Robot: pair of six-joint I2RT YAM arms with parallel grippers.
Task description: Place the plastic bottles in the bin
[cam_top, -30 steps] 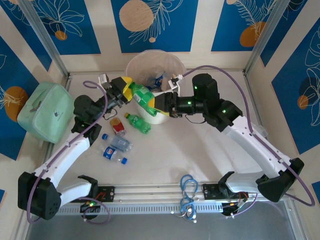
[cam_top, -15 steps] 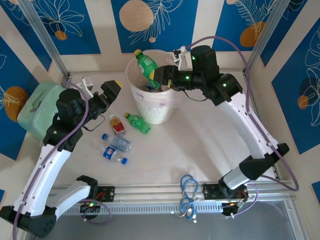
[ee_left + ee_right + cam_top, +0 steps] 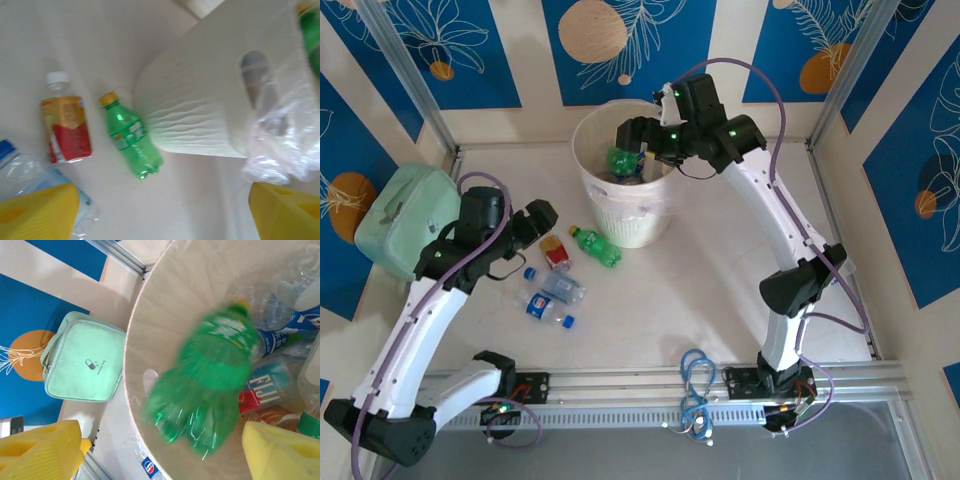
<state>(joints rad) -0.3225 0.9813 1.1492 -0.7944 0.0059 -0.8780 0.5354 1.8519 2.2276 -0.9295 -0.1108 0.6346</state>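
Note:
My right gripper [image 3: 630,135] hangs open over the cream-white bin [image 3: 632,218]. Below its spread yellow fingers [image 3: 39,450], a green bottle [image 3: 210,375] shows blurred and loose inside the bin [image 3: 131,340], above several clear, blue-labelled bottles [image 3: 280,337]. My left gripper [image 3: 540,216] stands open left of the bin, above the table. Under it lie a green bottle [image 3: 131,135] against the bin wall [image 3: 200,100], a red-labelled bottle [image 3: 65,125] and a crushed clear bottle [image 3: 20,172]. Two blue-capped bottles [image 3: 558,290] lie nearer the front.
A mint-green bag [image 3: 405,220] sits at the left wall, close behind my left arm. A blue cable coil [image 3: 696,385] lies by the front rail. The bin's clear liner bag [image 3: 280,145] hangs over its rim.
My right gripper held the green bottle above the bin and let it go; the bottle now drops inside. My left gripper drew back from the bin toward the left.

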